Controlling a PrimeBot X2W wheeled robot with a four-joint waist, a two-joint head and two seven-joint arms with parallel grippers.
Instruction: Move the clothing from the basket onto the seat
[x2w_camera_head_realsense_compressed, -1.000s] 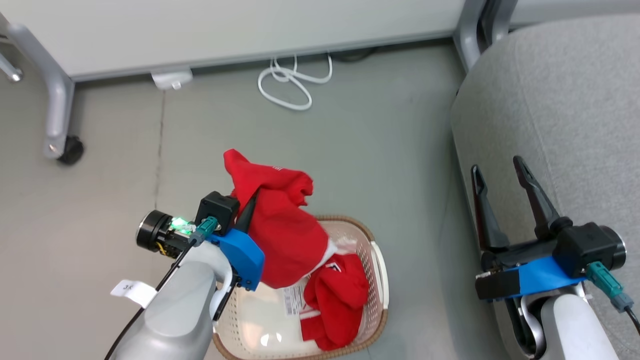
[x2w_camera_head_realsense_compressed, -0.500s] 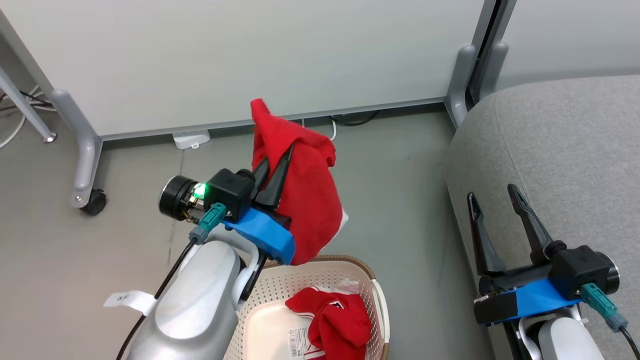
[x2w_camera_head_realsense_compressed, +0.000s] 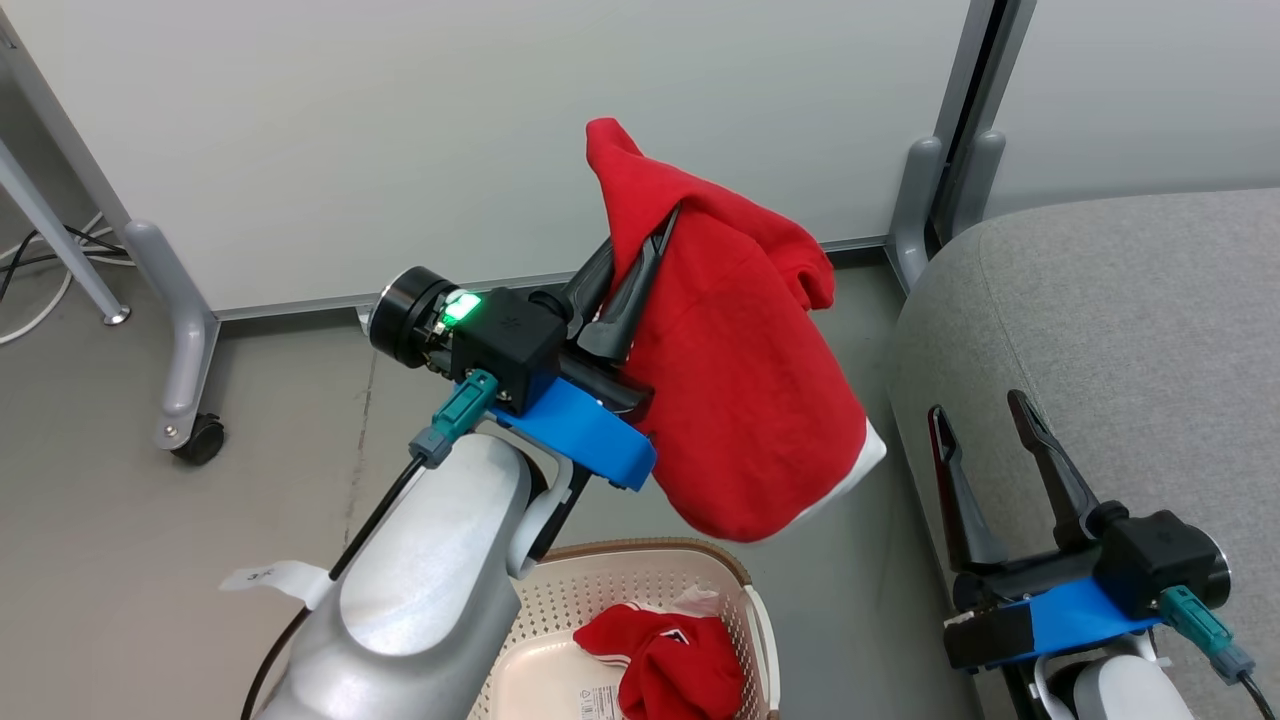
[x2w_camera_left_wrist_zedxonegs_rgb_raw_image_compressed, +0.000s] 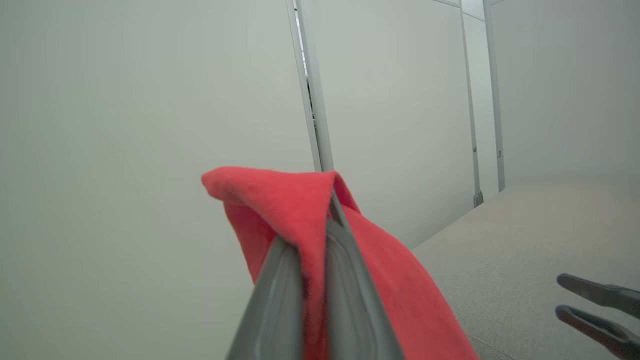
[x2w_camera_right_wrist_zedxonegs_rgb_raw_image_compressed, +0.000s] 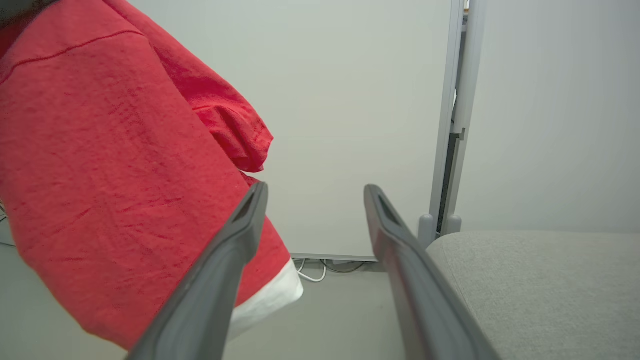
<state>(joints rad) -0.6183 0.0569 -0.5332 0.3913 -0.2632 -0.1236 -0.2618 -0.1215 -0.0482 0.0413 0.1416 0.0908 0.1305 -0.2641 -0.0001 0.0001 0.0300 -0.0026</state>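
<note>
- My left claw (x2w_camera_head_realsense_compressed: 648, 232) is pressed together on a fold of the held garment (x2w_camera_head_realsense_compressed: 740, 400); in the left wrist view red cloth fills the narrow slot between the claw's (x2w_camera_left_wrist_zedxonegs_rgb_raw_image_compressed: 310, 225) two fingers.
- The held garment's (x2w_camera_left_wrist_zedxonegs_rgb_raw_image_compressed: 280, 200) pinched peak points up. Its long axis runs in the head view from that peak, upper left, down to a white-trimmed hem (x2w_camera_head_realsense_compressed: 868, 455) at lower right.
- The garment hangs clear in the air, above the basket (x2w_camera_head_realsense_compressed: 640, 548) and to the left of the seat (x2w_camera_head_realsense_compressed: 1120, 330), touching neither.
- A second garment (x2w_camera_head_realsense_compressed: 665, 665), red with a white-edged patch, lies crumpled inside the basket.
- My right claw (x2w_camera_head_realsense_compressed: 975, 405) is spread and grips nothing. It sits at the seat's near edge, fingers pointing up the head view. In its own wrist view, the right claw (x2w_camera_right_wrist_zedxonegs_rgb_raw_image_compressed: 315, 187) has the held garment (x2w_camera_right_wrist_zedxonegs_rgb_raw_image_compressed: 110, 165) on its left and the seat (x2w_camera_right_wrist_zedxonegs_rgb_raw_image_compressed: 540, 280) on its right.
- The basket stands on a plain grey floor (x2w_camera_head_realsense_compressed: 120, 520).
- Pale partition panels (x2w_camera_head_realsense_compressed: 350, 130) on grey legs, one with a castor (x2w_camera_head_realsense_compressed: 200, 442), close the background.
</note>
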